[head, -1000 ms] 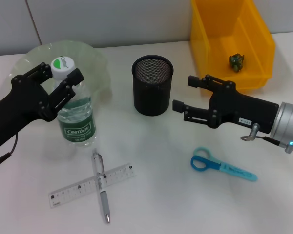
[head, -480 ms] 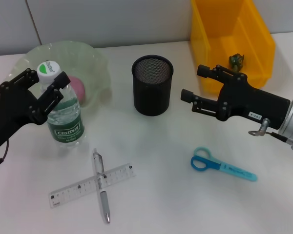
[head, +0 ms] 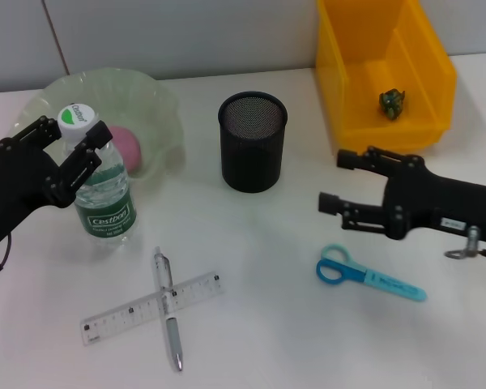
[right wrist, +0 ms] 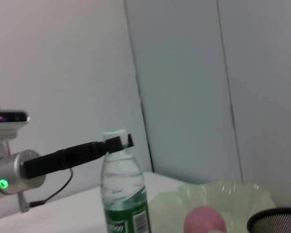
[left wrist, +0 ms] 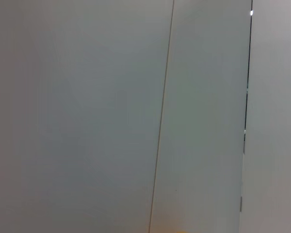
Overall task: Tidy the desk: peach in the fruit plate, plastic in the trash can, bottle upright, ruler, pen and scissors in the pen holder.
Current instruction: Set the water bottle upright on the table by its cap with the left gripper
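The bottle [head: 101, 190] stands upright on the white surface [head: 259, 324], just in front of the fruit plate [head: 154, 105], and the peach [head: 125, 147] lies inside this plate, partly hidden behind the bottle. The left gripper [head: 71, 154] is at the upper part of the bottle, with one of its fingers [head: 87, 158] on each side of the neck below the white cap; from the head view it is hard to say if they press the bottle or only stand beside it, and in the right wrist view the left gripper [right wrist: 117, 143] shows only as a dark bar at the level of the cap. The pen holder [head: 253, 140] stands near the middle of the surface and the trash can [head: 381, 69] is behind it on the right side, with a small crumpled piece of plastic [head: 391, 101] inside. The right gripper [head: 340, 180] hovers over the surface between the trash can and the scissors [head: 368, 275], its fingers wide apart and holding nothing. The scissors lie flat in front of it. The pen [head: 167, 308] and the ruler [head: 152, 306] lie crossed in front of the bottle, the pen lying over the ruler.
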`<state>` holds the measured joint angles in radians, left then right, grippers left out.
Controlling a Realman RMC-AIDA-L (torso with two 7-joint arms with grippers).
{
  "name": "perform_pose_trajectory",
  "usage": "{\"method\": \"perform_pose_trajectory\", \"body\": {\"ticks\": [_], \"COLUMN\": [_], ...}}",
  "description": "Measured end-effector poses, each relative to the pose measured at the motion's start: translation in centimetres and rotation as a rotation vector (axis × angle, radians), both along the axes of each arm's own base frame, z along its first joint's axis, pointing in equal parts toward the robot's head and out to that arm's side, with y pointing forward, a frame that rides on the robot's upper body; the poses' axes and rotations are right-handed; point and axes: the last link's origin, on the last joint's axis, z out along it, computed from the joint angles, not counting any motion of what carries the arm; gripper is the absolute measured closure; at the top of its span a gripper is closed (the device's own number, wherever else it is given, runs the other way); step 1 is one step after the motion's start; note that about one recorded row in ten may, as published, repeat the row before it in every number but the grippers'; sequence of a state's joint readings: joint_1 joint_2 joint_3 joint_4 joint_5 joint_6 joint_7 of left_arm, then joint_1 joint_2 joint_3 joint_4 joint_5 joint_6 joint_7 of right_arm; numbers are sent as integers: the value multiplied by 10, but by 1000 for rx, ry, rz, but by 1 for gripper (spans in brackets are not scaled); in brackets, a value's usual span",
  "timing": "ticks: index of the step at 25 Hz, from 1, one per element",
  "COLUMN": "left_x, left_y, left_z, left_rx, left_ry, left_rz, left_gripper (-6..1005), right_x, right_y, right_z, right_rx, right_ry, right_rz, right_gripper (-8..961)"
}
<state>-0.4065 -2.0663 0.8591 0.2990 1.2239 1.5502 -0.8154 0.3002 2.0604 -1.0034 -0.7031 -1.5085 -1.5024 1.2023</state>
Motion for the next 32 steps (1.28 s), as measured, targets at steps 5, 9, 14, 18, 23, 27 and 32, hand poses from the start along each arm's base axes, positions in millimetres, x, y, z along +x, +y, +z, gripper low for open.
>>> {"method": "perform_pose_trajectory", "body": {"ticks": [5, 9, 14, 18, 23, 27, 32], "left_x": [-1, -2, -2, -2, -2, -5, -10], "left_y": [1, 2, 2, 2, 2, 2, -1], "left_z": [-1, -3, -4, -5, -7, -10, -10], "left_rx": [8, 7, 7, 4, 9, 26, 39], "left_ry": [13, 20, 19, 17, 27, 49, 49], "left_rz": [6, 17, 19, 22, 23, 35, 53], "left_gripper": [450, 448, 445, 443, 440, 438, 435], "right_x": [1, 5, 11, 14, 17, 17, 18], "right_y": [-6, -6, -9, -13, -17, -18, -18], "right_z": [18, 27, 31, 38, 44, 44, 44], "right_rx": [-127, -252, -278, -253, -235, -236, -236], "right_ry": [-88, -195, -230, -219, -211, -211, -211], "right_rz": [-31, -79, -99, -109, -113, -110, -111], "right_gripper": [144, 144, 144, 144, 144, 144, 144]}}
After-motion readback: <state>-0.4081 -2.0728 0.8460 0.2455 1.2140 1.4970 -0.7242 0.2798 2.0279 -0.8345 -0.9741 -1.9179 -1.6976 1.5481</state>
